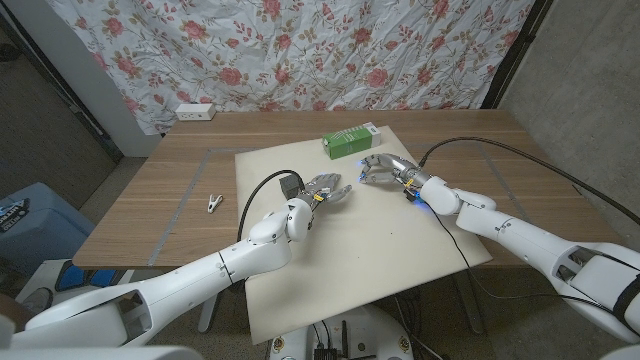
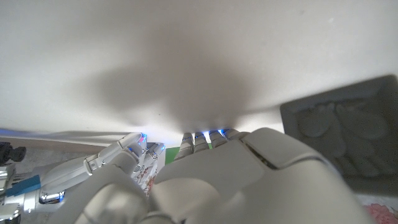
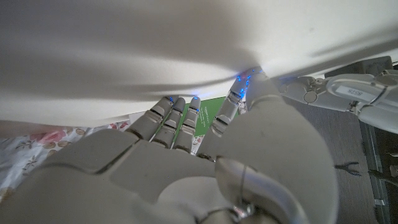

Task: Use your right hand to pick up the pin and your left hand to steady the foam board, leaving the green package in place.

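Note:
The white foam board [image 1: 300,275] lies across the wooden table [image 1: 160,215]. Near its far edge stands the green package [image 1: 350,141]. My right hand [image 1: 379,170] sits just in front of that package, fingers curled down onto the board; in the right wrist view its fingertips [image 3: 194,106] touch the board [image 3: 155,50] beside the package [image 3: 208,115]. I cannot make out the pin under them. My left hand [image 1: 328,189] is over the board's middle, fingers spread, and its fingertips [image 2: 208,138] meet the board [image 2: 186,50].
A small metal clip [image 1: 215,203] lies on the bare table left of the board. A white power strip [image 1: 195,112] sits at the table's far left edge. A black cable [image 1: 500,146] runs across the right side. A blue bin [image 1: 30,220] stands on the floor.

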Robot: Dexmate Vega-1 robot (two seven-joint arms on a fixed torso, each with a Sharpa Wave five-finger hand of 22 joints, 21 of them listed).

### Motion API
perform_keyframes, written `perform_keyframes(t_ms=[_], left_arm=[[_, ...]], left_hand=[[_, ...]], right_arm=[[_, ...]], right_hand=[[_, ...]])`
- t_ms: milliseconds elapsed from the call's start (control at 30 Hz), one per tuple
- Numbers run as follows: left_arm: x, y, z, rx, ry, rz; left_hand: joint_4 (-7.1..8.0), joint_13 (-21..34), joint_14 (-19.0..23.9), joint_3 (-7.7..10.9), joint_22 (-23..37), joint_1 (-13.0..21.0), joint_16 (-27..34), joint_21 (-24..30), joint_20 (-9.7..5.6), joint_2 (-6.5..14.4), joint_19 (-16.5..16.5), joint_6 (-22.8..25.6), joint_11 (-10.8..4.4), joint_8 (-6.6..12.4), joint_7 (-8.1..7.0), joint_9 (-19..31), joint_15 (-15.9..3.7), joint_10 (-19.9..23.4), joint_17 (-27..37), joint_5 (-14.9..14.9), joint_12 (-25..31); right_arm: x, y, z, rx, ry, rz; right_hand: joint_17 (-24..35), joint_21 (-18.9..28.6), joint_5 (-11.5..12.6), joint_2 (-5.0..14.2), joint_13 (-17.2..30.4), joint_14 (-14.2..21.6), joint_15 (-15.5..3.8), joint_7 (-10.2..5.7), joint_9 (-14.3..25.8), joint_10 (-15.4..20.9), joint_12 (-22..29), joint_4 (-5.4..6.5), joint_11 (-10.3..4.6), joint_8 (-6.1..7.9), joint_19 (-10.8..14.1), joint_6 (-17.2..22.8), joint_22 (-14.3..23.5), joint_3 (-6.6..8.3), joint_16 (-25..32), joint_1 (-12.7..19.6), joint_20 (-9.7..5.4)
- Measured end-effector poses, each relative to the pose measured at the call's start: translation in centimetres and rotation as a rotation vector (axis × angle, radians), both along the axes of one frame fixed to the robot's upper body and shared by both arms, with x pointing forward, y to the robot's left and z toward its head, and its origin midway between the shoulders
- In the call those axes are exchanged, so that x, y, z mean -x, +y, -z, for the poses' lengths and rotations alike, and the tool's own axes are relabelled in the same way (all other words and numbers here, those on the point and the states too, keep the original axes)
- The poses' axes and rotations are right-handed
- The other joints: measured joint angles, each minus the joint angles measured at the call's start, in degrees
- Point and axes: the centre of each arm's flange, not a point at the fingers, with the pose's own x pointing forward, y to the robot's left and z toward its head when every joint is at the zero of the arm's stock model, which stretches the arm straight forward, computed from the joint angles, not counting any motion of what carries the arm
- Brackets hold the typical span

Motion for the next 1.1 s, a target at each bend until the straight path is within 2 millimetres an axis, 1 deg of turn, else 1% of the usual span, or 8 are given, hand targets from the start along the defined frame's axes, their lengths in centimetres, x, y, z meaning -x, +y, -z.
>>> perform_keyframes(t_ms=[100, 467, 533, 600, 667, 1100], left_arm=[[0.0, 0.0, 0.0, 0.0, 0.001, -0.001], [-0.1, 0.0, 0.0, -0.002, 0.012, -0.001], [-0.1, 0.0, 0.0, -0.003, 0.013, -0.001], [-0.2, 0.0, 0.0, -0.003, 0.015, -0.002], [-0.2, 0.0, 0.0, -0.003, 0.017, -0.002], [-0.3, 0.2, 0.1, 0.0, 0.027, -0.01]], left_hand=[[0.0, 0.0, 0.0, 0.0, -0.01, 0.0, 0.0, -0.02, 0.0, 0.0, 0.0, 0.31, 0.0, 0.0, 0.31, 0.0, 0.0, 0.0, -0.01, 0.0, 0.0], [0.0, -0.02, 0.23, 0.0, -0.04, 0.0, -0.02, -0.14, -0.01, 0.0, -0.02, 0.52, -0.12, 0.0, 0.11, 0.0, -0.24, 0.12, -0.03, 0.0, 0.0], [0.0, -0.02, 0.23, 0.0, -0.04, 0.0, -0.02, -0.14, -0.03, 0.0, -0.04, 0.82, -0.12, 0.0, 0.42, 0.0, -0.23, 0.12, -0.02, 0.0, 0.0], [0.0, -0.03, 0.22, 0.0, -0.04, 0.0, -0.05, -0.19, -0.1, 0.0, -0.11, 0.83, -0.12, 0.0, 0.42, 0.0, -0.23, 0.11, -0.01, 0.0, 0.0], [0.0, -0.03, 0.22, 0.0, -0.03, 0.0, -0.06, -0.2, -0.1, 0.0, -0.11, 1.04, -0.11, -0.01, 0.21, 0.0, -0.23, 0.12, 0.0, 0.0, 0.0], [0.0, 0.0, 0.11, 0.0, 0.01, 0.0, -0.23, -0.43, -0.13, 0.0, -0.15, 1.02, -0.11, 0.21, 0.22, -0.05, -0.32, 0.11, 0.02, 0.0, -0.17]], right_arm=[[0.0, -0.1, 0.0, 0.0, 0.002, 0.002], [-0.4, -0.8, 0.1, -0.005, 0.014, 0.015], [-0.4, -0.8, 0.1, -0.007, 0.017, 0.017], [-0.5, -0.9, 0.1, -0.01, 0.019, 0.018], [-0.6, -0.9, 0.1, -0.013, 0.021, 0.02], [-0.8, -1.2, 0.1, -0.02, 0.029, 0.026]], right_hand=[[0.0, 0.0, 0.0, 0.0, -0.04, 0.0, 0.0, 0.0, 0.0, 0.0, 0.0, 0.0, 0.0, 0.0, 0.0, 0.0, 0.0, 0.0, 0.0, 0.0, 0.0], [-0.29, -0.05, -0.04, -0.01, -0.04, 0.0, 0.0, -0.2, 0.02, 0.0, -0.22, 0.0, 0.0, -0.21, 0.0, 0.19, -0.01, 0.0, -0.45, -0.01, -0.01], [-0.29, -0.06, -0.04, -0.02, -0.03, 0.0, 0.0, -0.2, 0.02, 0.0, -0.22, 0.0, 0.0, -0.21, 0.0, 0.19, -0.01, 0.0, -0.45, -0.01, -0.01], [-0.28, -0.06, -0.05, -0.02, -0.03, 0.0, 0.0, -0.2, 0.03, -0.21, -0.22, 0.0, -0.21, -0.12, 0.0, 0.19, -0.01, 0.0, -0.45, -0.01, -0.01], [-0.28, -0.06, -0.05, -0.02, -0.03, 0.0, 0.0, -0.2, 0.03, -0.31, -0.22, 0.24, -0.31, 0.03, 0.0, 0.19, -0.01, -0.25, -0.45, -0.01, -0.01], [-0.3, -0.06, -0.23, -0.02, -0.29, 0.0, -0.01, -0.19, 0.04, -0.31, -0.22, 0.24, -0.31, 0.02, 0.01, 0.19, -0.02, -0.25, -0.46, -0.02, -0.03]])
